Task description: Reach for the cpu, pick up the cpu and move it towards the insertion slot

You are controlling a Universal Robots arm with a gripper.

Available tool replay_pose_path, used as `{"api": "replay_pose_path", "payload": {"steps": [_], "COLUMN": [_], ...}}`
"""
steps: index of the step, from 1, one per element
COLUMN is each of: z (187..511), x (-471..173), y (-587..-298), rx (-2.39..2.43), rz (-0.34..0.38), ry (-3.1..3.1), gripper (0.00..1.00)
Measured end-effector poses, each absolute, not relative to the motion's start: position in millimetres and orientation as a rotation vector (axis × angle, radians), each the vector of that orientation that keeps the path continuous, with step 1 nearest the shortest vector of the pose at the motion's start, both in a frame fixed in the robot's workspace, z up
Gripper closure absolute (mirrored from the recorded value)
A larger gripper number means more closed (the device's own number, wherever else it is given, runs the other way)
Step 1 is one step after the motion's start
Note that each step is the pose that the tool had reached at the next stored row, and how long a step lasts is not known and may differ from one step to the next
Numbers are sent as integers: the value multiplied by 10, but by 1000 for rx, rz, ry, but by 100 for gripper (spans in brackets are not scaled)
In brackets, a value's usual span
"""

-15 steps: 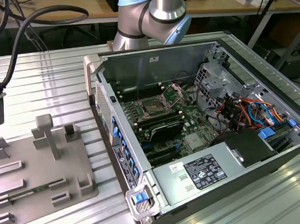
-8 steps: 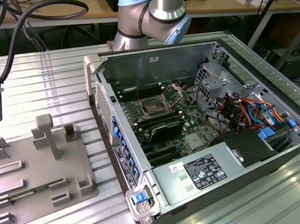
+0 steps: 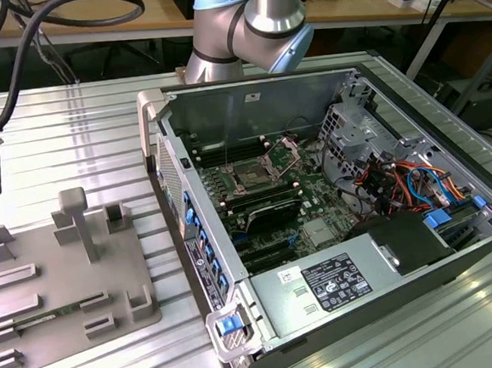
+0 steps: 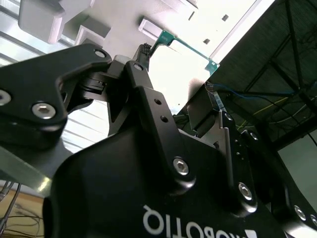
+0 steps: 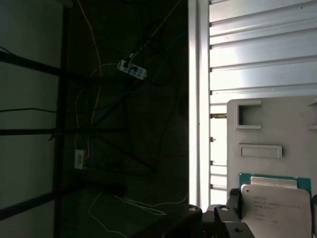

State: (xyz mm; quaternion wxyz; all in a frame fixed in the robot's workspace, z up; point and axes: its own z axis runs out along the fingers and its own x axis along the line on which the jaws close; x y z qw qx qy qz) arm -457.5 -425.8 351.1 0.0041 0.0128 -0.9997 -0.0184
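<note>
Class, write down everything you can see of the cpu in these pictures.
The cpu is a flat, square chip: a silvery-white metal lid with faint print, edged by a thin green rim. It is held up above the grey plastic tray. The black gripper grips it between its fingers.

Silvery cpu (image 5: 276, 207) held in gripper above grey tray (image 5: 267, 124), insertion slot (image 3: 252, 176) open
</note>
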Motion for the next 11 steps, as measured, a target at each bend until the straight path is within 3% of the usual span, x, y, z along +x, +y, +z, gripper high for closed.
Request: {"api": "replay_pose_path", "payload": {"steps": [11], "z": [3606], "x": [-4575], "y": [-4259], "rx": [40], "rz": [-58], "ry": [-3133], "gripper": [45]}}
